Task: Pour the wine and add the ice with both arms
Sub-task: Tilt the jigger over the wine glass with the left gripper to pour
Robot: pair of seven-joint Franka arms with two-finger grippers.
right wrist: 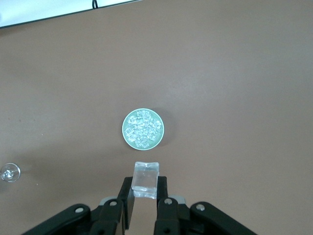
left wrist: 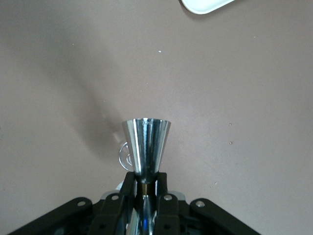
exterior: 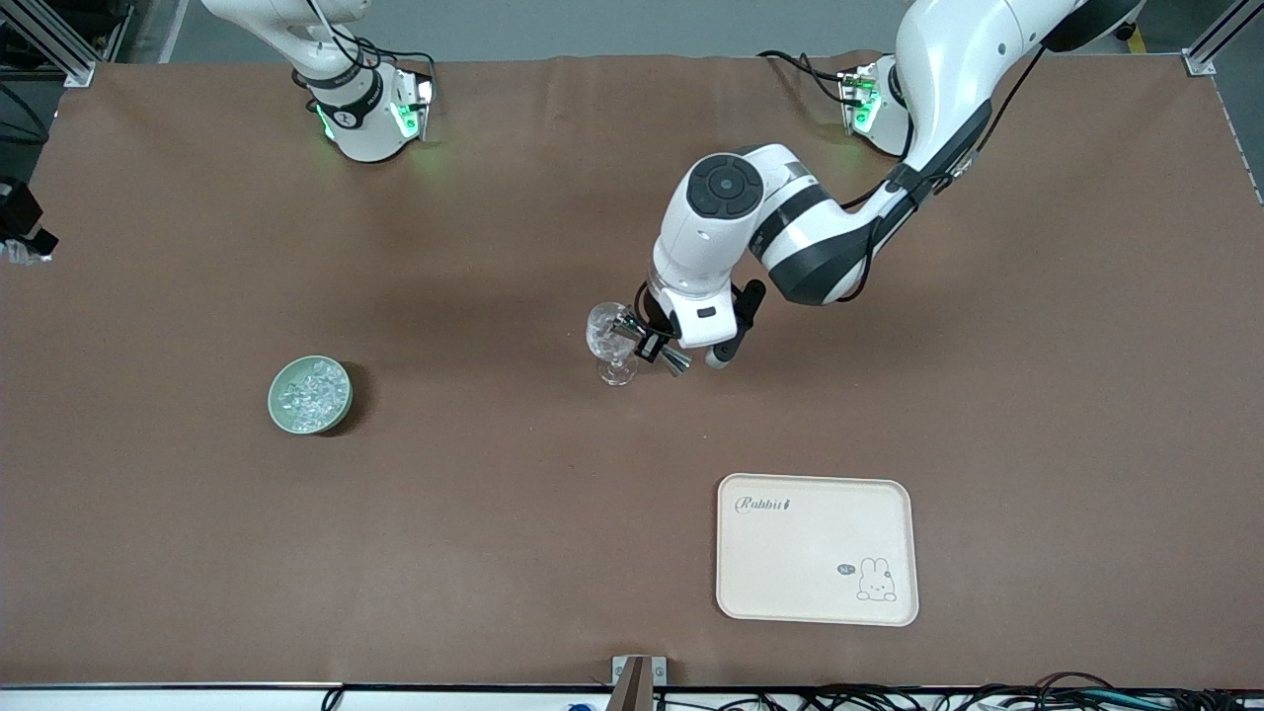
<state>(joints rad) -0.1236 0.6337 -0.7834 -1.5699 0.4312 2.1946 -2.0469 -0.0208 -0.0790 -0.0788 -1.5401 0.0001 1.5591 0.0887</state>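
- Toward the right arm's end of the table, in the middle band of the front frame, sat a pale green round bowl (exterior: 276, 393) heaped with ice (exterior: 314, 395), small glassy chunks with hard edges.
- High over the brown table (exterior: 494, 553) near that bowl, the right gripper (right wrist: 145, 190) had its jaws drawn in narrow on a single clear cube (right wrist: 146, 177), its black fingers (right wrist: 126, 193) pressed against two flat faces; the cube looked frosted and nearly square.
- At the centre of the front frame stood a stemmed glass (exterior: 610, 346), clear, upright on its round foot and resting on the table's matte cloth.
- Just beside and above it hung the left gripper (exterior: 652, 344), jaws closed tight about the waist of a polished steel jigger (exterior: 674, 361), a double cone with a mirror finish; the jigger lay tipped on its side, one mouth over the rim of the glass.
- From the left wrist view, one flared cone of the jigger (left wrist: 145, 146) showed between the fingers (left wrist: 128, 186), with the foot of the glass (left wrist: 124, 155) partly seen past it.
- Lower in the front frame, toward the left arm's end, lay a cream tray (exterior: 750, 583), a rounded rectangle printed with a small rabbit, well apart from the glass.
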